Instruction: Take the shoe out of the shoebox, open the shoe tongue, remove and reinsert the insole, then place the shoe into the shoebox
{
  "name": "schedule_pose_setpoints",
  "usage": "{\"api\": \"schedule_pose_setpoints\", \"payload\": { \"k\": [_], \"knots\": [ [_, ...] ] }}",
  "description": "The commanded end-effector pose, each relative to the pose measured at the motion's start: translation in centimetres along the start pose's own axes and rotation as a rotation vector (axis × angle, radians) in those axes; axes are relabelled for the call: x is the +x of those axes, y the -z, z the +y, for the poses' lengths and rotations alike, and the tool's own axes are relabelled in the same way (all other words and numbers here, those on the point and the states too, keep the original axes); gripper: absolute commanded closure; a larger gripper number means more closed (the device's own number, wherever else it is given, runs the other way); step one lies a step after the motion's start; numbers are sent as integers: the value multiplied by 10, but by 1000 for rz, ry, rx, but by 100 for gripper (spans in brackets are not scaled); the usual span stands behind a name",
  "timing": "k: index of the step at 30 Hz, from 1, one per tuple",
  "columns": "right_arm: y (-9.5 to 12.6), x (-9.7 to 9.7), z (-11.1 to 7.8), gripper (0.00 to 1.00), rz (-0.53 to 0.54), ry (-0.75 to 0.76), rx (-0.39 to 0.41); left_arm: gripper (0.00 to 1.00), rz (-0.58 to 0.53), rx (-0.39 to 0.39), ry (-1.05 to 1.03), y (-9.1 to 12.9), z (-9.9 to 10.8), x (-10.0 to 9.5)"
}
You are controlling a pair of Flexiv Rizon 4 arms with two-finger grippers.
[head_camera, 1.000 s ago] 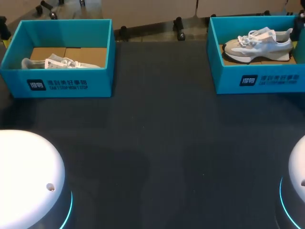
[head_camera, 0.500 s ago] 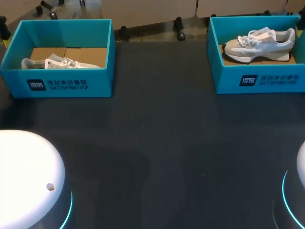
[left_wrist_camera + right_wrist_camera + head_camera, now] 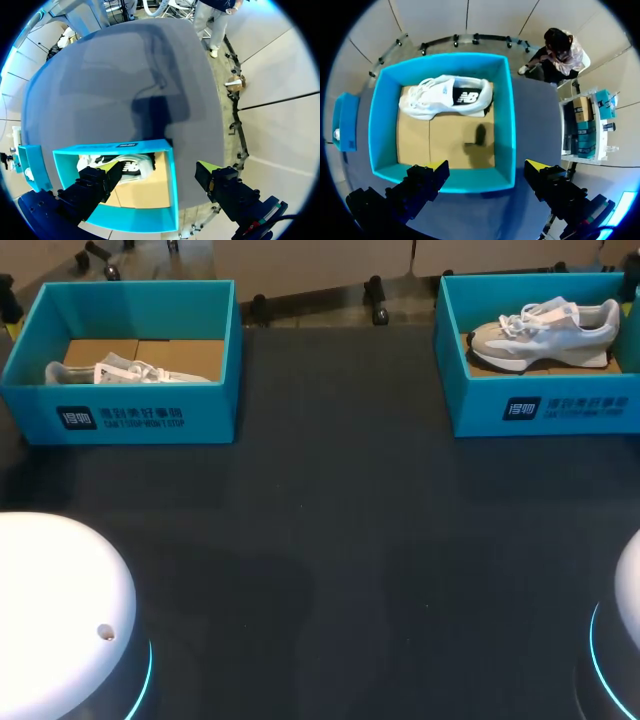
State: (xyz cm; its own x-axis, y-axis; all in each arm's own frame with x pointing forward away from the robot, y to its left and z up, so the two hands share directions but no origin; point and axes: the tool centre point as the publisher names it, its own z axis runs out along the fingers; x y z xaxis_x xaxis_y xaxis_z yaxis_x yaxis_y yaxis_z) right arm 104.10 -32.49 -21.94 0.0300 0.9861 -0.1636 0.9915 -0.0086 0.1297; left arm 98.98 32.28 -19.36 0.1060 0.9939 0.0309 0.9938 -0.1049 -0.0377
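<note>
Two teal shoeboxes stand at the table's far side. The left shoebox (image 3: pixel 120 405) holds a white shoe (image 3: pixel 115 371); the right shoebox (image 3: pixel 540 405) holds a white and grey shoe (image 3: pixel 545 332). Both grippers' tips show at the upper edges of the head view. My left gripper (image 3: pixel 159 174) is open above the near end of the left shoebox (image 3: pixel 171 175), with the shoe (image 3: pixel 125 167) inside, beside one finger. My right gripper (image 3: pixel 487 167) hangs open high over the right shoebox (image 3: pixel 440 62), at its near wall. Its shoe (image 3: pixel 447 96) stands on its sole at the far end, on the cardboard floor.
The dark tabletop (image 3: pixel 340 540) stretches between and in front of the boxes. White arm housings sit at the lower left (image 3: pixel 60 610) and lower right (image 3: pixel 630 590) of the head view. The other box (image 3: pixel 345 122) shows off to the side in the right wrist view.
The white housing at the lower right edge shifted slightly. Boxes and shoes stayed where they were.
</note>
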Motion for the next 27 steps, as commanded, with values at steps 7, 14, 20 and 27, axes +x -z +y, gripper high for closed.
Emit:
{"api": "schedule_pose_setpoints", "payload": {
  "k": [7,14,20,27],
  "knots": [
    [-22,-3,61,0,19,46,-7,0,2,-4,-1,0,-2,0],
    [-26,1,67,0,22,60,0,0,2,-4,-1,0,-2,0],
    [-26,1,67,0,22,60,0,0,2,-4,-1,0,-2,0],
    [-32,7,86,0,-17,116,12,0,2,-4,-1,0,-2,0]
  ]
}}
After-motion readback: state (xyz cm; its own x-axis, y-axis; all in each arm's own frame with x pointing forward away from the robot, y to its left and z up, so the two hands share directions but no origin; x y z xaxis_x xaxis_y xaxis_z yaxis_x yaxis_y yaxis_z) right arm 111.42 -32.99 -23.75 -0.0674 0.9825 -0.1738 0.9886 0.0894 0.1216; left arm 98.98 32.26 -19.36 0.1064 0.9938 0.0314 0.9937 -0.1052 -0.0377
